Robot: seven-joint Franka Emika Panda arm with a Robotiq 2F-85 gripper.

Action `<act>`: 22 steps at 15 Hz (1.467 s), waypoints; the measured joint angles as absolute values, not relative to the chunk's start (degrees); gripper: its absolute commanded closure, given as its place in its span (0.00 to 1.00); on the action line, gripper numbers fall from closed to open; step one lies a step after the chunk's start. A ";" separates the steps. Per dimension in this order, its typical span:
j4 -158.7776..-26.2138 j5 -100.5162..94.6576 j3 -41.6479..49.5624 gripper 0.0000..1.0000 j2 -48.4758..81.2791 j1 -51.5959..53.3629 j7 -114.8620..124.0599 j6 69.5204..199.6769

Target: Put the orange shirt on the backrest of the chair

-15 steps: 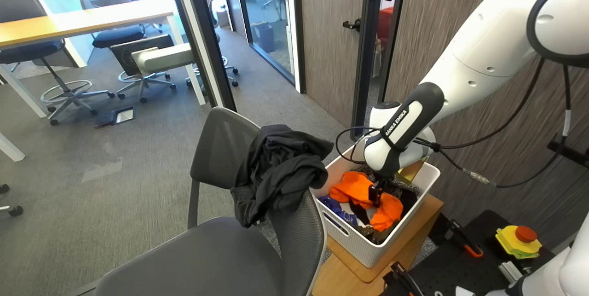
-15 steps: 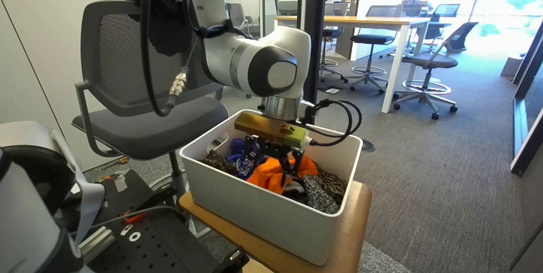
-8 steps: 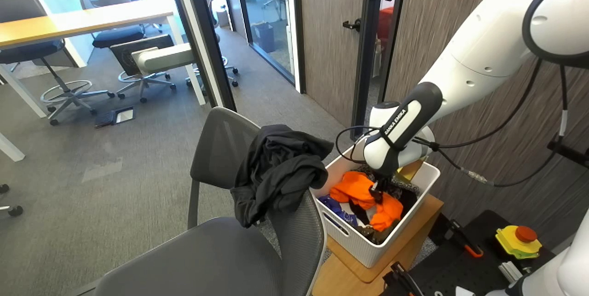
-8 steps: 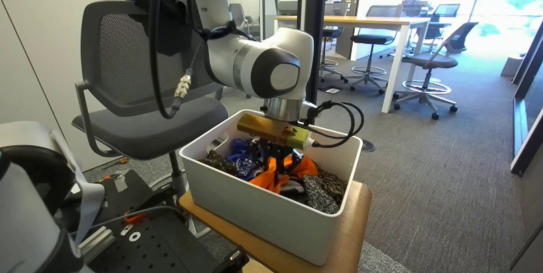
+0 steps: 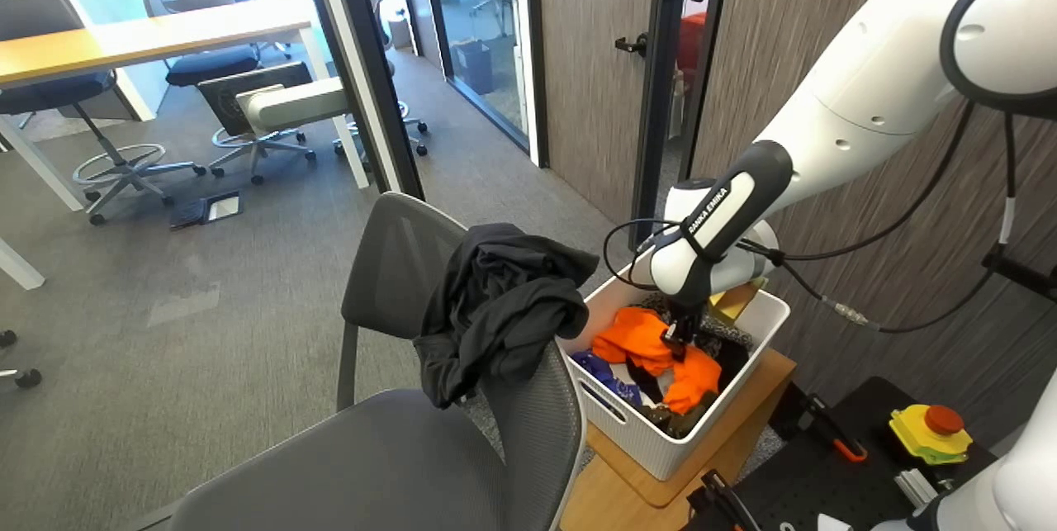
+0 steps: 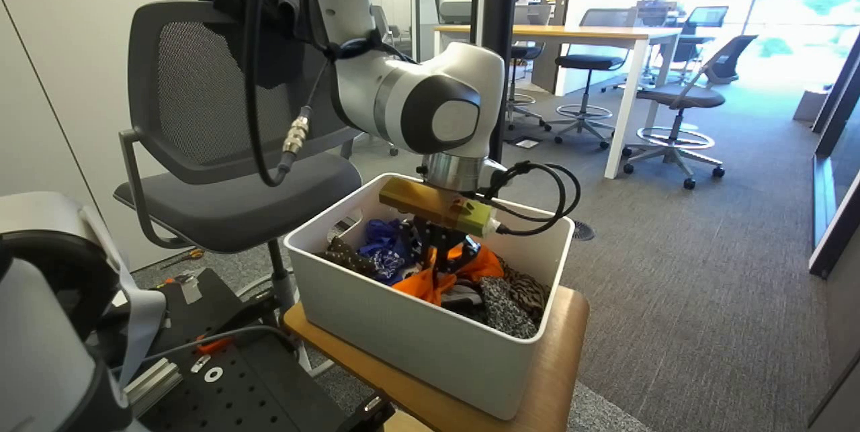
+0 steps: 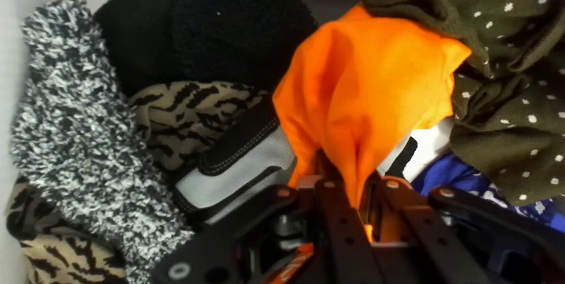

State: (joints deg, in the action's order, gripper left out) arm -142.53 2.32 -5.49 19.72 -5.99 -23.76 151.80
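The orange shirt [image 7: 375, 72] lies crumpled among other clothes inside a white basket [image 6: 416, 331]. My gripper [image 7: 356, 182] points down into the basket, shut on a pinched fold of the shirt, which bunches up between its fingers. In both exterior views most of the orange cloth [image 5: 636, 337] still rests on the pile. The grey chair stands beside the basket, and its mesh backrest [image 5: 405, 267] carries a black garment [image 5: 504, 300] draped over the top. Part of that garment is hidden by the arm in an exterior view [image 6: 248, 15].
A fuzzy grey cloth [image 7: 88, 142], an olive dotted cloth [image 7: 525, 111] and a blue cloth [image 6: 383, 244] surround the shirt. The basket stands on a wooden stand [image 6: 564, 351]. Cables [image 6: 248, 82] hang from the arm near the chair. A dark post [image 5: 363, 68] rises behind the chair.
The gripper's fingers have come together on the orange shirt, drawing a fold between them. The arm has shifted slightly; chair, black garment and basket stay put.
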 measured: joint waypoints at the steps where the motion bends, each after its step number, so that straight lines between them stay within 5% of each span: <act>1: -142.17 2.99 -5.84 0.85 19.55 -6.35 -23.87 151.01; 22: -126.56 2.59 -10.04 0.87 -14.74 7.04 -4.84 125.07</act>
